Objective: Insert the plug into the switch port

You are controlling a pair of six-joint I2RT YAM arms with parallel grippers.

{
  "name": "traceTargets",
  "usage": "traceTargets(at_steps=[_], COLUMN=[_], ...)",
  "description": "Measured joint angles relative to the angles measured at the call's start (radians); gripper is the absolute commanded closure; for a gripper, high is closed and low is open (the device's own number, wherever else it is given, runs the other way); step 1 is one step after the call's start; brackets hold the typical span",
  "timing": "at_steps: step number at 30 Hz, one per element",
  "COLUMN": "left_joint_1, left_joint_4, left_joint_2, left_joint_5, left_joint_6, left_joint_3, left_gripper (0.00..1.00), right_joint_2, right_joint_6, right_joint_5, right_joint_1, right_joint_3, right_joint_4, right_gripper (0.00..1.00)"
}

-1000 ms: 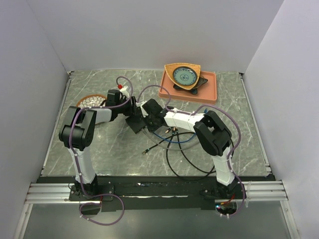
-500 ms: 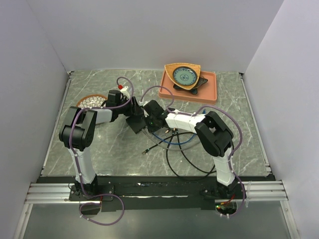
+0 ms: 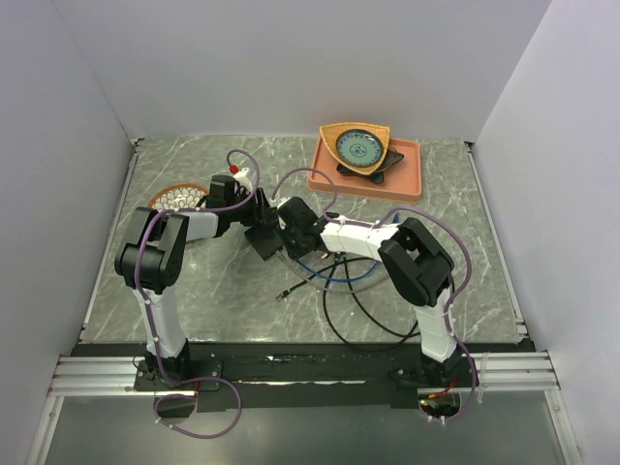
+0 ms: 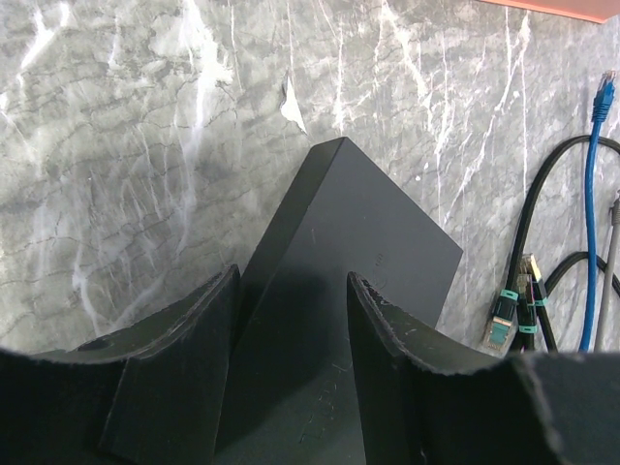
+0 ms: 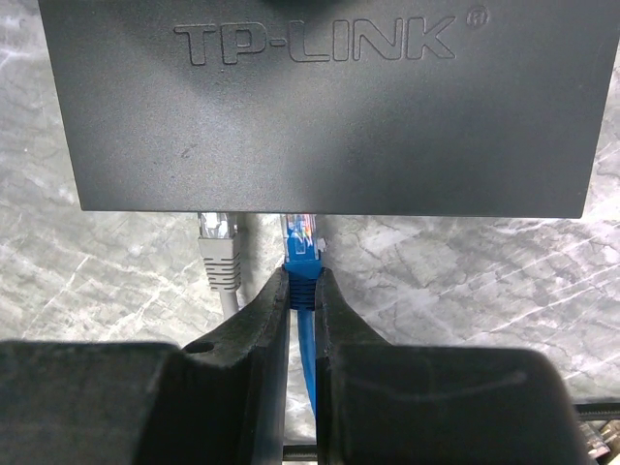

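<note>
1. While both arms reach toward the middle of the table (image 3: 223, 300) in the top view, the left gripper (image 3: 254, 221) and the right gripper (image 3: 283, 231) meet at the black box (image 3: 263, 242). The box lies a little left of the table's centre. An orange tray (image 3: 412, 182) stands near the far edge, and a round dish (image 3: 177, 198) near the left edge. Loose cables (image 3: 354, 305) lie between the box and the near edge.

2. From the left wrist, the two fingers (image 4: 383, 329) of the left gripper (image 4: 291, 291) stand on both sides of the black box (image 4: 368, 242). They are closed on it, as far as this view shows. One corner of the box points away from the camera. To the right of it lie black cables (image 4: 528, 223) and a loose blue connector (image 4: 603, 97), none of them touching the box.

3. From the right wrist, the right gripper (image 5: 301, 291) is closed tightly on the blue plug (image 5: 301, 260). Its cable (image 5: 308, 368) runs back between the fingers (image 5: 262, 329). The clear tip of the plug goes under the near edge of the black box (image 5: 320, 107), whose top carries raised letters. The switch port is hidden below this edge, so I cannot tell how deep the plug sits. A grey plug (image 5: 218, 247) meets the same edge just to the left of the blue one.
</note>
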Motion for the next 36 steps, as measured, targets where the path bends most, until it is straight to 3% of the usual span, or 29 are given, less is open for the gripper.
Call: traceTargets(at_steps=[10, 19, 36], left_joint_1=[-0.017, -0.017, -0.018], left_joint_4=[-0.005, -0.008, -0.014], left_joint_2=[-0.002, -0.003, -0.003], left_joint_5=[-0.001, 0.000, 0.000], left_joint_6=[-0.003, -0.003, 0.000], left_joint_3=[0.000, 0.000, -0.002], left_gripper=[0.41, 0.45, 0.48], right_joint_2=[-0.002, -0.002, -0.008], right_joint_6=[-0.057, -0.085, -0.016], right_joint_5=[0.092, 0.137, -0.009], right_joint_1=[0.035, 0.048, -0.009], right_joint_3=[0.001, 0.006, -0.001], right_joint_4=[0.002, -0.008, -0.001], right_gripper=[1.00, 1.00, 1.00])
